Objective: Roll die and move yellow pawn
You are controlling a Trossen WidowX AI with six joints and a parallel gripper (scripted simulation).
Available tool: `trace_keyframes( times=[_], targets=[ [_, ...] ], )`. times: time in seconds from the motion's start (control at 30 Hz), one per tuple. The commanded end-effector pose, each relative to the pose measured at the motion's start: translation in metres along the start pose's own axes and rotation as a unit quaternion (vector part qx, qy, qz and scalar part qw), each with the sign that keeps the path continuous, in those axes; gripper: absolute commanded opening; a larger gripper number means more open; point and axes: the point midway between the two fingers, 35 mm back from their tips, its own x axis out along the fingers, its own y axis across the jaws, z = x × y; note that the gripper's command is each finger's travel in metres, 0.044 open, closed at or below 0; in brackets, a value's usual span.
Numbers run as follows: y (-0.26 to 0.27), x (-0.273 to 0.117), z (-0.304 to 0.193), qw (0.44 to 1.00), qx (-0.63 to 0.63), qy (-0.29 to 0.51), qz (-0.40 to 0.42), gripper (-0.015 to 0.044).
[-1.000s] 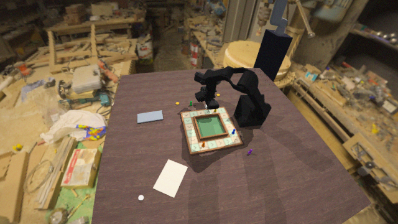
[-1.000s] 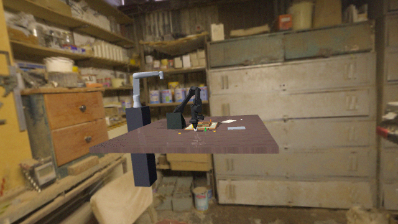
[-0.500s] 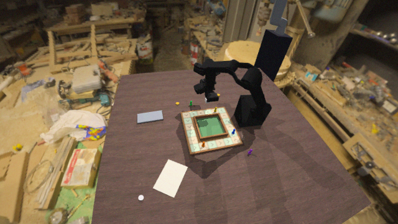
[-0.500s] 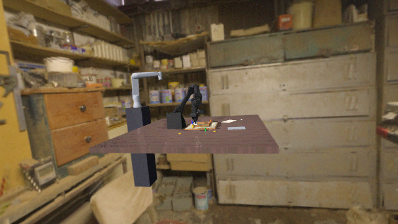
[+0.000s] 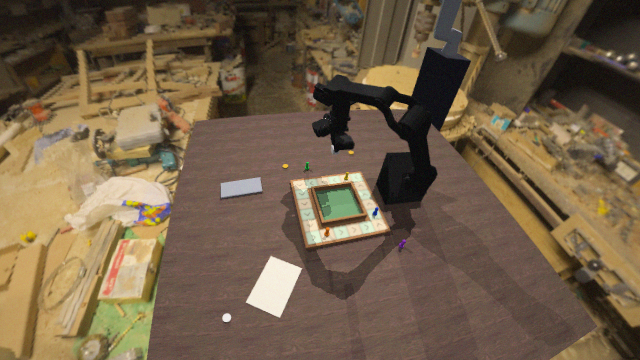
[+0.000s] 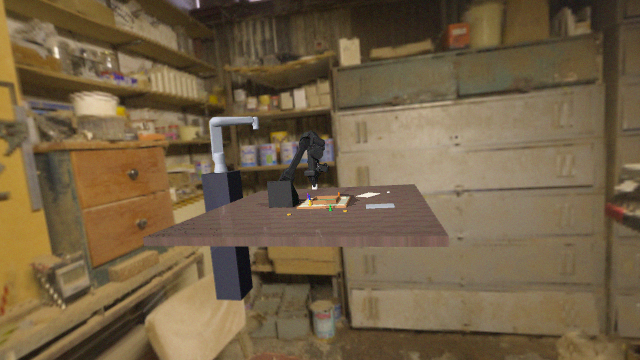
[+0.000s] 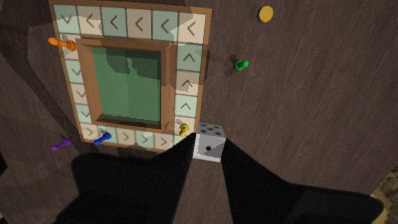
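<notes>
Wrist view: the gripper (image 7: 208, 150) is clamped on the white die (image 7: 209, 142), held aloft outside the board's (image 7: 197, 75) edge, at about 4 o'clock from the green-floored tray (image 7: 129, 85). Raising the die presumably gives it drop height to tumble. The yellow pawn (image 7: 183, 130) stands on the square next to the corner just at 9 o'clock of the die, awaiting the count.

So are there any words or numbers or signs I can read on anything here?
No words or numbers can be read.
Arrows: on the squares round the board, pointing along the track.
Pips: on the die in the pincer; one on the near face, several blurred above.
Box on the floor: print too blurred.
</notes>
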Motion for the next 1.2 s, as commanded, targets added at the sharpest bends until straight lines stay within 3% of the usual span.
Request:
trace_keyframes(
  times=[0.0,0.57,1.17],
  targets=[
    [0.011,-0.001,0.004,0.999,0.041,0.001,-0.003,0.0000],
    [0.059,0.009,0.017,0.961,0.277,-0.001,-0.006,0.0000],
    [0.109,0.023,0.021,0.862,0.507,-0.002,-0.003,0.0000]
  ],
)
